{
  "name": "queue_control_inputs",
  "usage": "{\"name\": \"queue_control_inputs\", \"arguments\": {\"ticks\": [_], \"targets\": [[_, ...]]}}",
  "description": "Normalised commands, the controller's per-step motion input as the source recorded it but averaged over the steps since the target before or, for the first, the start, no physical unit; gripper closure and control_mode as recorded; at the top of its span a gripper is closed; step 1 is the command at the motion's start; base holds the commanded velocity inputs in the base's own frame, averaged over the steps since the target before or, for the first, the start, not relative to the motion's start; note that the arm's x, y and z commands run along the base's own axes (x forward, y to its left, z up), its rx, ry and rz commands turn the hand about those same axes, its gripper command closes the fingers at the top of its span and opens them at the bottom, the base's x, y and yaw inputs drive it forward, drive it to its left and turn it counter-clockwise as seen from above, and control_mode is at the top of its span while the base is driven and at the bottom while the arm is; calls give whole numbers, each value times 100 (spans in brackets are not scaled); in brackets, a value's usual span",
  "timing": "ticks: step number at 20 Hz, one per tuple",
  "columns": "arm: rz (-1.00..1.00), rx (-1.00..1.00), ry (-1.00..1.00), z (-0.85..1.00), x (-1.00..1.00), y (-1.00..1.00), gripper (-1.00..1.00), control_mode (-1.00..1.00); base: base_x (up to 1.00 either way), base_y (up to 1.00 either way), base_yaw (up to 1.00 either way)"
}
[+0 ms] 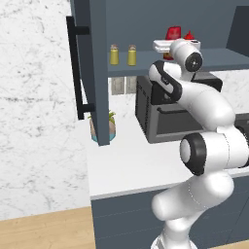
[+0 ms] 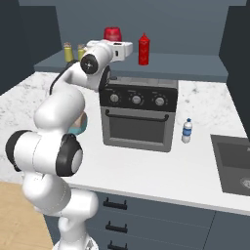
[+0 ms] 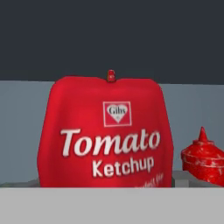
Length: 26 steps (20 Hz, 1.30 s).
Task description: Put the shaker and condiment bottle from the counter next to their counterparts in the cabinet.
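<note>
Gripper (image 2: pixel 128 48) jaws spread wide either side of the condiment bottle (image 3: pixel 103 131) (grip contact unclear) on the cabinet (image 1: pixel 214 59) shelf, plain red bottle (image 2: pixel 143 49) just beside.

White arm (image 1: pixel 204 146) rising from lower right of the left base view, elbow folded, gripper (image 2: pixel 128 49) upper centre, jaws spread wide

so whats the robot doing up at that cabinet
The white arm is reaching up to the open cabinet shelf, with its gripper at a red ketchup bottle labelled "Tomato Ketchup". A plain red squeeze bottle stands just beside it on the same shelf. Two yellow-green shakers already stand side by side further along. Whether the jaws grip the ketchup bottle is hard to tell. A toaster oven sits on the counter below.
</note>
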Motion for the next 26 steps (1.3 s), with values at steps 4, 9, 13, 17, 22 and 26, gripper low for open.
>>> {"name": "queue_control_inputs", "arguments": {"ticks": [4, 9, 13, 17, 22, 26], "targets": [[0, 0, 4, -4, 19, 0, 100, -100, 0, 0, 0], [0, 0, 1, -2, 18, 0, 100, -100, 0, 0, 0], [0, 0, 0, 0, 21, 0, -100, -100, 0, 0, 0], [0, 0, 0, 0, 15, 0, -100, -100, 0, 0, 0], [0, 0, 0, 0, 0, 0, -100, -100, 0, 0, 0], [0, 0, 0, 0, 0, 0, -100, -100, 0, 0, 0]]}}
